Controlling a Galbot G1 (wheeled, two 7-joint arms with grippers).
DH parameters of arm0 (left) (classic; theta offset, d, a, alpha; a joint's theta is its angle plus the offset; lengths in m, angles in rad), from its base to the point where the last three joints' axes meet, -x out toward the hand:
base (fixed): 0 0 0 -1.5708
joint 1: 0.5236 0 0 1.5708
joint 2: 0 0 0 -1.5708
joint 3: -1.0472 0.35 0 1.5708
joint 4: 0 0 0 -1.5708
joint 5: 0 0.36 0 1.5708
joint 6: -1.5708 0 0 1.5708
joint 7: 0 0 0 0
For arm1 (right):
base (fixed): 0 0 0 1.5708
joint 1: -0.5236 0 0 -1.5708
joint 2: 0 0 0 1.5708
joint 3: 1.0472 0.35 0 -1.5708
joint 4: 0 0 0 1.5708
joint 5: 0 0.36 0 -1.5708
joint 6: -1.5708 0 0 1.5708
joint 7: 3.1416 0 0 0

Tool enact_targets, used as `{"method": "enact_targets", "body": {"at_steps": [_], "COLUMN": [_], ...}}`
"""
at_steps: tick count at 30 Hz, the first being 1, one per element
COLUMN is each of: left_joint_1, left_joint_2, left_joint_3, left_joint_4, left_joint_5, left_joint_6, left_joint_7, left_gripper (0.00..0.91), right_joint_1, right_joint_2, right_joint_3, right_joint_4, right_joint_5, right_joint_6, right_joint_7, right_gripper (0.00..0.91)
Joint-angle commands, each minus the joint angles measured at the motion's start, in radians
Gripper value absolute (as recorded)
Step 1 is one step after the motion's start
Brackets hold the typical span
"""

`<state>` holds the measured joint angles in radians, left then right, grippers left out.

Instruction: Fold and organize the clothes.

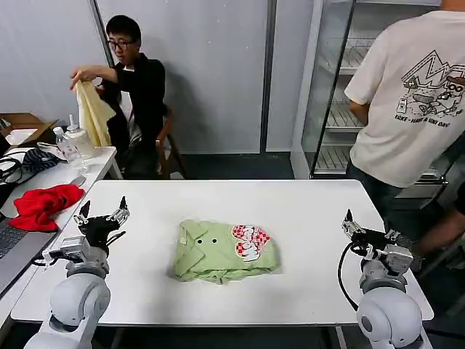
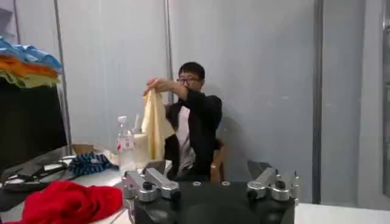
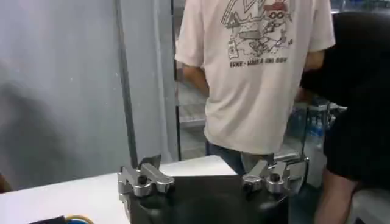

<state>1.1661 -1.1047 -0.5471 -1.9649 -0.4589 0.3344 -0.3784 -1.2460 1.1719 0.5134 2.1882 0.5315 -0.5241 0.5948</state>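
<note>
Hanging wide open over the table, holding nothing: left gripper and right gripper. Lay folded between them, well apart from both: the shirt. Best done next, probably: reaching in low, pinching one edge gently.

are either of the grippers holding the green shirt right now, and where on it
Nothing is held. The left gripper and right gripper are both open, well apart from the folded green shirt on the table.
</note>
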Motion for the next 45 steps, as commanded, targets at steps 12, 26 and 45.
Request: {"method": "enact_targets", "body": {"at_steps": [12,26,45], "left_joint_1": [-0.003,-0.003,0.005], "left_joint_2": [-0.001,-0.002,-0.009], "left_joint_3": [0.008,0.008,0.006], "left_joint_4": [-0.003,-0.005,-0.010], "left_joint_5": [-0.001,-0.001,-0.001], "left_joint_6": [0.002,0.002,0.000], "left_joint_7": [-0.008,-0.013,-0.012], "left_gripper": [0.907,0.907,0.907], "right_joint_1": [0.019,0.023,0.034], "right_joint_2": [0.008,0.011,0.015], "right_joint_3": [-0.032,-0.047,-0.053], "right_joint_4": [-0.006,-0.003,0.009], "right_joint_5": [0.001,0.003,0.011], "right_joint_6": [-0.006,-0.004,-0.025], "right_joint_7": [0.002,-0.007,-0.017], "right_gripper": [0.907,0.907,0.907]}}
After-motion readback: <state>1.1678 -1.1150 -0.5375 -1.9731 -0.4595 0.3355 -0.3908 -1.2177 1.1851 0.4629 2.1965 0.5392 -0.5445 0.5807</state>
